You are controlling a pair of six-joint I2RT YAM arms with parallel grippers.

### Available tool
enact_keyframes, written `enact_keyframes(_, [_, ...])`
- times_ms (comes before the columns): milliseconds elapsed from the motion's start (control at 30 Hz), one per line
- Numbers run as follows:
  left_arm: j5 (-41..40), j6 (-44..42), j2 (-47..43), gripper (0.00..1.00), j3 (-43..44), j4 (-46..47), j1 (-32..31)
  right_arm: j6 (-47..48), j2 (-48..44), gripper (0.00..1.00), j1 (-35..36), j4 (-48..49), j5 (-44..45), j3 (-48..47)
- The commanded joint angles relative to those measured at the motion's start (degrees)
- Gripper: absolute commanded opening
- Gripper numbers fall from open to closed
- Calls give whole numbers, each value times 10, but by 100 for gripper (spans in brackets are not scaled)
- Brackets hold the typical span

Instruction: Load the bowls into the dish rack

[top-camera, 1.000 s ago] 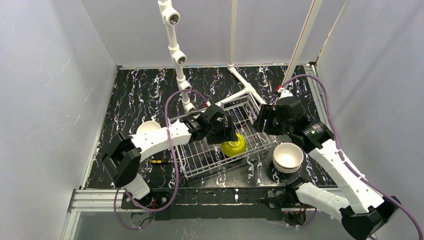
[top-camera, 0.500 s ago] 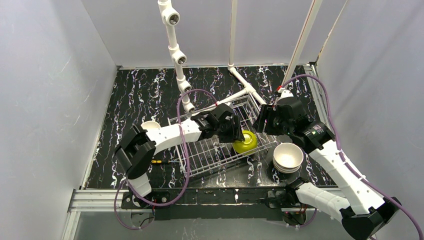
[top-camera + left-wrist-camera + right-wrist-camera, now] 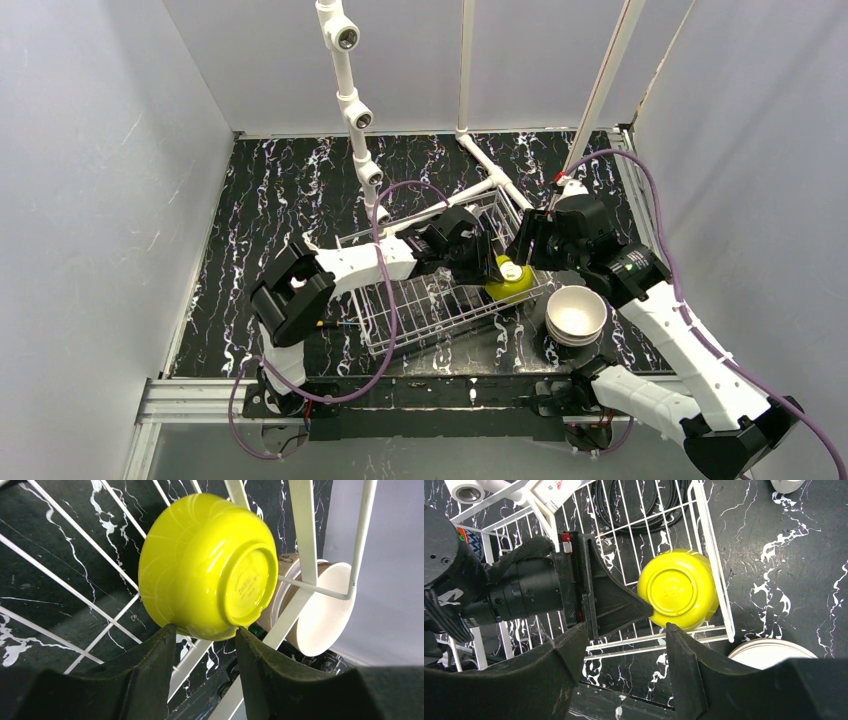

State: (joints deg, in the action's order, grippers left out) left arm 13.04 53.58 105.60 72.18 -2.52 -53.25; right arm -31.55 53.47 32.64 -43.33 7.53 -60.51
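Evidently rigid, light and glossy-slick, the yellow-green bowl (image 3: 207, 567) was by my judgement best pinched at the rim, one finger inside and one outside, not on the rounded wall. It lay upside down, foot showing, in the rack (image 3: 714, 580) against its right wall. My left gripper (image 3: 203, 631) had its jaws apart at the bowl's wall, grip or mere contact I could not tell; the right gripper (image 3: 625, 629) hovered above, jaws apart and empty.
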Motion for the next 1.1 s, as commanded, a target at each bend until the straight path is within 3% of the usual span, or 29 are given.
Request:
enact_keyframes(0, [28, -12, 2, 45, 19, 3, -3, -2, -12, 67, -2, 9, 14, -1])
enact_keyframes(300, [52, -97, -11, 53, 58, -39, -3, -8, -9, 68, -1, -15, 44, -17])
enact_keyframes(433, [-12, -133, -31, 59, 83, -124, -3, -18, -3, 69, -1, -49, 83, -37])
enact_keyframes(767, [-109, -161, -115, 69, 74, -219, -2, -119, 17, 65, -3, -209, 322, -60])
enact_keyframes(1067, [-25, -239, -161, 72, 90, -244, -4, -232, 40, 75, -12, -328, 370, -43])
